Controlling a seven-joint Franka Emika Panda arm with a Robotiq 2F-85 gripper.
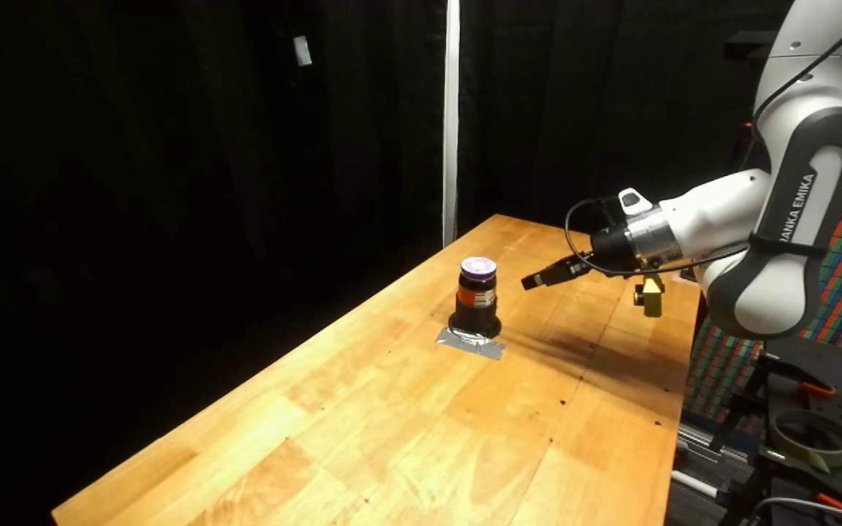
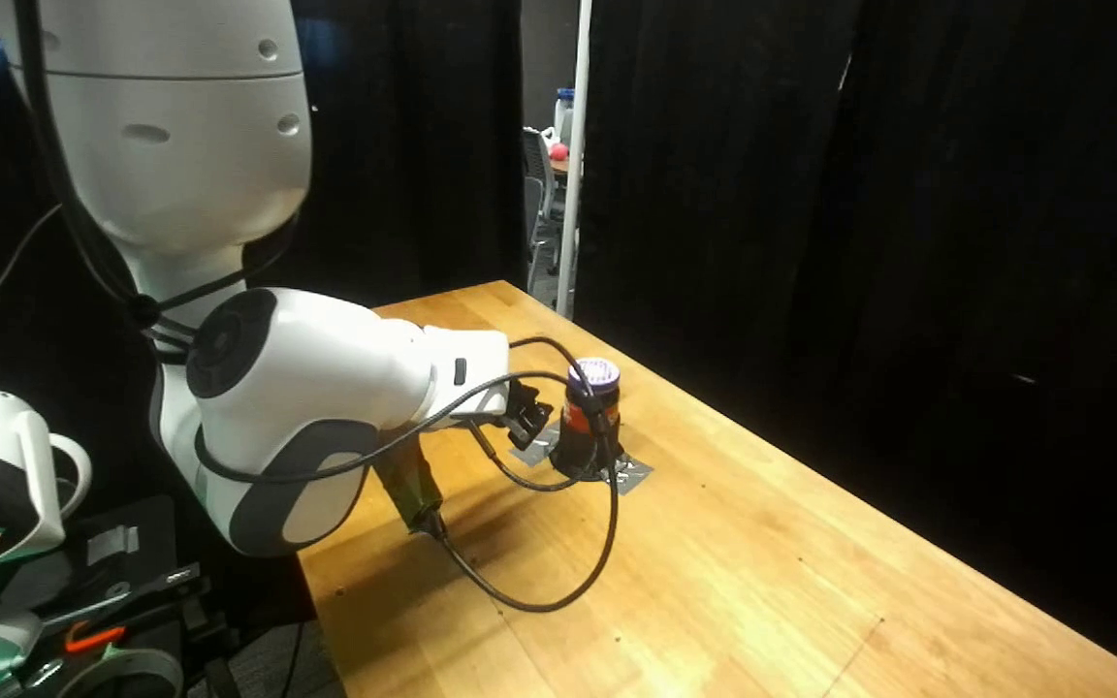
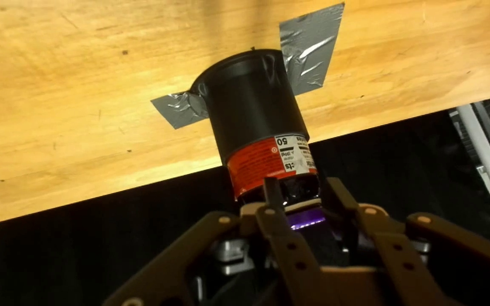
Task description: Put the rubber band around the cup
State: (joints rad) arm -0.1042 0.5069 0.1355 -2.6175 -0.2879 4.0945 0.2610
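cup point(image 1: 477, 298): one dark, purple-lidded, orange-labelled jar; upright on a wooden tabletop point(image 1: 392, 424), just right of centre in an exterior view. duct tape point(image 3: 313, 46): two silver strips at the cup's foot, upper half of the wrist view. robotiq gripper point(image 3: 304, 183): lower half of that view; released, fingers point(image 3: 340, 193) parted; near the cup in both exterior views.

Butcher-block wooden table point(image 1: 421, 424), one cup point(image 1: 477, 298) taped down.
Honey-coloured jointed staves, dark-speckled here and there. Directly on the wood: the cup, dark, cylindrical, upright, orange-red and white label round its middle, black foot flared; two strips of grey duct tape point(image 3: 311, 51), at either side of the foot, each touching both foot and table, one strip larger in the wrist view.
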